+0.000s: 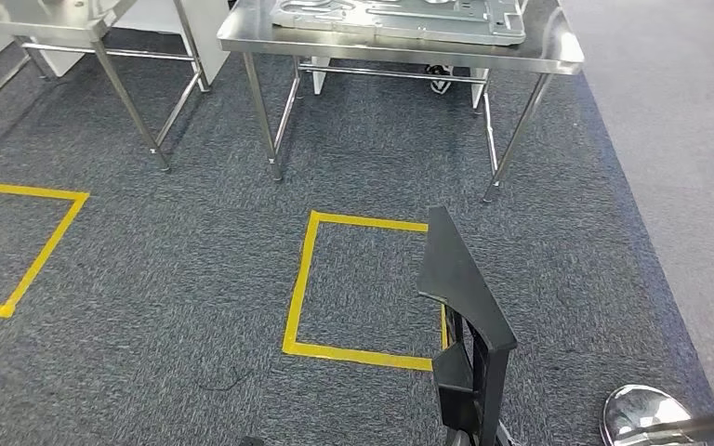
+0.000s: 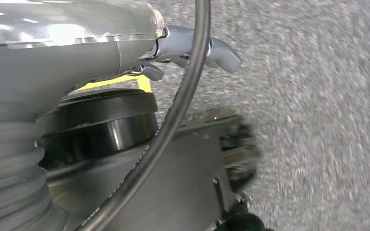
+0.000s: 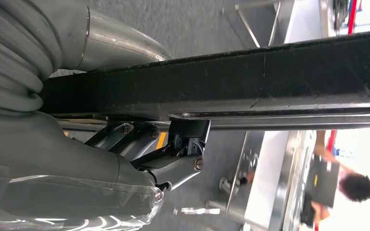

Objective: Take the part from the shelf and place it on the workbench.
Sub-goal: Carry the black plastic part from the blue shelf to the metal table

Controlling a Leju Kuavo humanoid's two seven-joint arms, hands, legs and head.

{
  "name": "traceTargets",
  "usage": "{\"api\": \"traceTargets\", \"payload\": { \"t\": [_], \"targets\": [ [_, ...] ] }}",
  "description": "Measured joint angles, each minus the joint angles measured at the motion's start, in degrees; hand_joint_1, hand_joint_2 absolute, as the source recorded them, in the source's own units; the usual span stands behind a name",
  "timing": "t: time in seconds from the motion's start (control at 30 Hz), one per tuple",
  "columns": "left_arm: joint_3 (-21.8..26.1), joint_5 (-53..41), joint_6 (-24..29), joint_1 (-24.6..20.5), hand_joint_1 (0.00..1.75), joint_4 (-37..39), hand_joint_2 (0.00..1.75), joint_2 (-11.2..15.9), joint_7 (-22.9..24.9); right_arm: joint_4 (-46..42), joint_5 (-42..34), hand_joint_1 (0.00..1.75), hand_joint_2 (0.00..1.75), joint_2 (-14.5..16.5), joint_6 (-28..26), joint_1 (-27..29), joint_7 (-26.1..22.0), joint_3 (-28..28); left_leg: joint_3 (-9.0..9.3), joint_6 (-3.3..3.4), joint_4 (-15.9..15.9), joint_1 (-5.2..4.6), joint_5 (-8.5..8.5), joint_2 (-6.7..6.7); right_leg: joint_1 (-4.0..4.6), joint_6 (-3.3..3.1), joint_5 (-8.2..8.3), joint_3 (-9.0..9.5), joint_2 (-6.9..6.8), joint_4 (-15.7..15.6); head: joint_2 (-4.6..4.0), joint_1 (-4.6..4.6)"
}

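Black part: a flat, angular black piece, stood on edge low in the head view, over the corner of a yellow tape square on the grey carpet. It was held off the floor, well short of the workbench.

Right hand: dark fingers wrapped under the long black edge of the part, thumb on the other side (a firm clasp, seen close in the right wrist view).

Left hand: seen in the left wrist view over the carpet, grey fingers reaching forward with nothing visible in them; whether they were spread or curled could not be told. A black cable crossed in front.

Workbench: stainless steel, on thin legs, at the far side of the head view, carrying a flat grey metal panel with cut-outs.

Second steel table: to the left of the workbench, apart from it.

Second yellow tape square: on the carpet at the left.

Person: blurred, in the background of the right wrist view.
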Motion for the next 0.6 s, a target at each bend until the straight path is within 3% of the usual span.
{"api": "traceTargets", "payload": {
  "t": [0.07, 0.17, 0.23, 0.3, 0.37, 0.4, 0.43, 0.5, 0.53, 0.6],
  "targets": [
    [-1.1, 0.0, 0.2, -0.2, 0.00, 0.0, 1.75, 0.0, 3.8, 0.0, 1.4, 1.75, 1.75, 0.2, 0.0, 0.2, 0.3, -0.1, 1.61, 0.42, -4.3, -0.04, 1.23, -0.74, 0.05, 0.52, -0.29, -0.23, 0.80, 0.5, 0.00, 0.00],
    [-3.9, 0.1, 0.5, -0.5, 0.00, 0.0, 1.75, -0.1, 9.8, 0.0, 3.6, 1.75, 1.75, 0.8, 0.0, 0.4, 0.8, -0.6, 1.83, 1.32, -5.1, -0.16, 1.22, -0.84, -0.07, 1.54, -0.31, -0.50, 1.14, 0.3, 0.00, 0.00],
    [-5.4, 0.1, 0.5, -0.7, 0.00, 0.1, 1.75, -0.2, 10.7, 0.1, 4.5, 1.75, 1.75, 1.0, 0.0, 0.3, 1.0, -0.8, 2.21, 1.98, -5.7, 0.09, 1.55, -0.53, -0.02, 2.15, -1.31, -1.13, -0.85, 1.9, 0.00, 0.01],
    [-6.3, 0.1, 0.5, -0.8, 0.00, 0.1, 1.75, -0.2, 11.2, 0.2, 5.2, 1.75, 1.75, 1.1, 0.0, 0.2, 1.1, -1.0, 2.45, 2.40, -6.0, 0.18, 1.62, 0.04, -0.14, 2.75, -4.28, -4.18, -3.53, 7.9, 0.00, 0.02],
    [-7.0, 0.0, 0.6, -0.8, 0.00, 0.1, 1.75, -0.2, 11.4, 0.4, 5.7, 1.75, 1.75, 1.2, 0.0, 0.1, 1.2, -1.1, 2.56, 2.52, -6.0, 0.13, 1.40, 0.65, -0.49, 3.16, -6.60, -8.11, -4.36, 14.6, 0.00, 0.02],
    [-7.3, 0.0, 0.6, -0.8, 0.00, 0.1, 1.75, -0.2, 11.5, 0.6, 5.9, 1.75, 1.75, 1.3, 0.0, 0.1, 1.3, -1.1, 2.71, 2.49, -6.0, 0.13, 1.22, 0.88, -0.64, 3.27, -6.29, -9.00, -4.45, 15.7, 0.00, 0.02],
    [-7.6, 0.0, 0.6, -0.9, 0.00, 0.1, 1.75, -0.2, 11.5, 0.7, 6.0, 1.75, 1.75, 1.3, 0.0, 0.1, 1.3, -1.1, 2.98, 2.41, -6.0, 0.13, 1.00, 1.05, -0.76, 3.29, -4.84, -8.74, -4.50, 14.7, 0.00, 0.02],
    [-8.1, 0.0, 0.6, -0.9, 0.00, 0.1, 1.75, -0.2, 11.6, 0.7, 6.3, 1.75, 1.75, 1.4, 0.0, 0.2, 1.3, -1.1, 3.70, 2.13, -6.0, 0.14, 0.45, 1.24, -0.88, 3.10, -0.46, -5.56, -4.83, 7.7, 0.00, 0.02],
    [-8.3, 0.0, 0.6, -1.0, 0.00, 0.1, 1.75, -0.2, 11.6, 0.7, 6.4, 1.75, 1.75, 1.5, 0.0, 0.2, 1.4, -1.1, 3.96, 1.86, -6.0, 0.04, 0.13, 1.30, -0.72, 2.88, 0.93, -3.83, -5.07, 4.1, 0.00, 0.02],
    [-8.6, 0.0, 0.6, -1.0, 0.00, 0.2, 1.75, -0.2, 11.6, 0.8, 6.5, 1.75, 1.75, 1.6, 0.0, 0.2, 1.4, -1.1, 4.16, 1.23, -6.2, -0.10, -0.32, 1.36, -0.32, 2.33, 1.31, -2.22, -5.31, 0.7, 0.00, 0.01]
  ]
}}
